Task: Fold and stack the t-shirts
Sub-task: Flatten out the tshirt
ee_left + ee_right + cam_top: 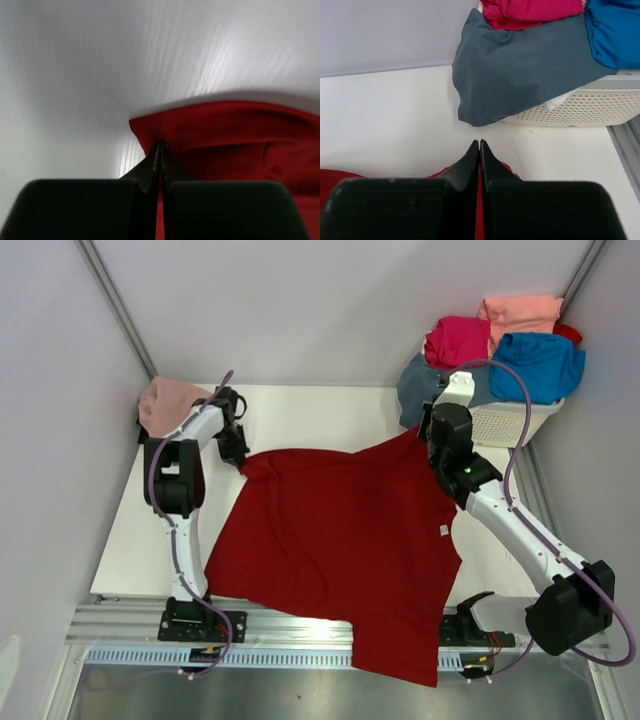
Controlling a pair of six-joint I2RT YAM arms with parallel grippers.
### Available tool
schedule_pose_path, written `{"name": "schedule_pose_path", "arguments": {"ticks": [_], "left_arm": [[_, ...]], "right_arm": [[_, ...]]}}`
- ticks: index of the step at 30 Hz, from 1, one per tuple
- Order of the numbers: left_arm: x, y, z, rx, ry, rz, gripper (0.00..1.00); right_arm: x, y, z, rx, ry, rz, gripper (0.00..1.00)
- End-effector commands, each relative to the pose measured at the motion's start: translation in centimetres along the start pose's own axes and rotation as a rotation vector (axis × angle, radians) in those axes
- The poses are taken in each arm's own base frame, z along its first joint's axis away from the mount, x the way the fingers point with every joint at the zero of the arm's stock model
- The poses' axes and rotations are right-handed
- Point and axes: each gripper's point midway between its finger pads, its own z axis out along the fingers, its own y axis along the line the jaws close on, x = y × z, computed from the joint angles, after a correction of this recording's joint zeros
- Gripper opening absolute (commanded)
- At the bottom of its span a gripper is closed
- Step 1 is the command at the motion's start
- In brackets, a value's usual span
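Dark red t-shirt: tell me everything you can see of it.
Soft plain dark red t-shirt, spread mostly flat and slightly wrinkled on the white table, a small white tag showing. Its far corners are pinched by the shut left hand and right hand; its near edge hangs over the table's front rail.

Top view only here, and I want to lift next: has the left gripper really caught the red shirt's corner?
Observer: Yes, the left gripper is shut on a corner of the dark red t-shirt.
Operator: And the right?
Observer: The right gripper is shut on that shirt's edge too, red cloth between its fingers.
Operator: Touching the grey one?
Observer: No, from above it only overlaps the slate grey-blue t-shirt.
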Motion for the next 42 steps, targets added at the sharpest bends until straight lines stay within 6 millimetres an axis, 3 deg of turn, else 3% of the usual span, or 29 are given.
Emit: {"name": "schedule_pose_path", "arguments": {"ticks": [1,3,4,5,6,8,9,13,15,18,19,20,21,23,24,26,28,29,31,34,36,38,39,40,42], "left_arm": [[-0.1,-2.8,-4.3,0.145,-0.090,0.068,0.00],[0.2,-4.1,-5.4,0.180,-0.123,0.092,0.00],[0.9,-6.0,-6.2,0.197,-0.141,0.145,0.01],[1.8,-7.0,-7.4,0.210,-0.164,0.193,0.01],[3.4,-9.4,-7.9,0.229,-0.161,0.285,0.00],[5.3,-11.4,-9.2,0.234,-0.153,0.356,0.01],[7.0,-13.5,-9.7,0.240,-0.153,0.430,0.01],[11.0,-16.2,-10.0,0.206,-0.141,0.556,0.01],[13.0,-16.2,-8.7,0.179,-0.092,0.574,0.00],[12.0,-13.5,-7.9,0.048,-0.163,0.501,0.01],[10.8,-13.8,-8.4,0.064,-0.226,0.466,0.01],[9.7,-12.5,-8.6,0.071,-0.239,0.382,0.01],[9.3,-12.5,-9.5,0.142,-0.231,0.332,0.17],[7.6,-11.7,-10.2,0.196,-0.236,0.236,0.40],[6.1,-10.1,-10.3,0.185,-0.246,0.185,0.51],[3.7,-8.2,-11.0,0.146,-0.296,0.133,0.59],[2.4,-7.5,-11.3,0.137,-0.316,0.102,0.91],[1.9,-7.2,-11.1,0.159,-0.310,0.079,0.99],[2.3,-9.1,-10.2,0.312,-0.208,0.032,0.99],[1.7,-8.3,-8.7,0.402,-0.121,-0.080,0.99],[1.6,-7.1,-7.0,0.353,-0.096,-0.106,0.99],[1.3,-6.7,-6.5,0.309,-0.084,-0.088,0.99],[2.1,-6.3,-4.6,0.278,-0.022,-0.094,0.99],[1.2,-6.6,-5.6,0.272,-0.008,-0.090,0.99],[2.1,-6.9,-3.5,0.269,0.087,-0.094,0.99]], "right_arm": [[-1.3,-0.3,-0.8,0.007,-0.043,0.028,0.00],[-1.1,-0.4,-0.9,0.007,-0.043,0.025,0.00],[-1.2,-0.5,-0.9,0.007,-0.045,0.026,0.00],[-1.0,-0.4,-0.9,0.005,-0.040,0.022,0.00],[-1.0,-0.5,-0.9,0.008,-0.038,0.019,0.00],[-0.7,-0.4,-0.7,0.006,-0.031,0.014,0.00],[-0.7,-0.3,-0.7,0.003,-0.031,0.013,0.00],[-0.4,-0.1,-0.5,0.000,-0.024,0.004,0.00],[-0.3,-0.1,-0.5,0.000,-0.024,0.004,0.00],[-0.2,0.2,-0.4,-0.009,-0.020,0.003,0.00],[-0.2,0.2,-0.4,-0.012,-0.019,0.001,0.00],[-0.2,0.3,-0.4,-0.015,-0.018,0.001,0.00],[0.0,0.4,-0.4,-0.017,-0.013,-0.004,0.00],[0.1,0.6,-0.4,-0.021,-0.011,-0.006,0.00],[0.1,0.7,-0.4,-0.024,-0.011,-0.006,0.00],[0.0,0.8,-0.5,-0.028,-0.012,-0.004,0.00],[0.0,1.0,-0.6,-0.034,-0.012,-0.005,0.00],[0.0,1.0,-0.6,-0.034,-0.012,-0.005,0.00],[0.0,1.1,-0.7,-0.037,-0.012,-0.004,0.00],[-0.1,1.1,-0.8,-0.038,-0.013,-0.005,0.00],[-0.2,1.0,-1.0,-0.035,-0.015,-0.006,0.00],[-0.5,0.8,-1.2,-0.032,-0.023,-0.003,0.00],[-0.5,0.8,-1.2,-0.031,-0.023,-0.003,0.00],[-0.7,0.8,-1.3,-0.031,-0.029,0.000,0.00],[-1.0,0.9,-1.4,-0.034,-0.032,0.006,0.00]]}}
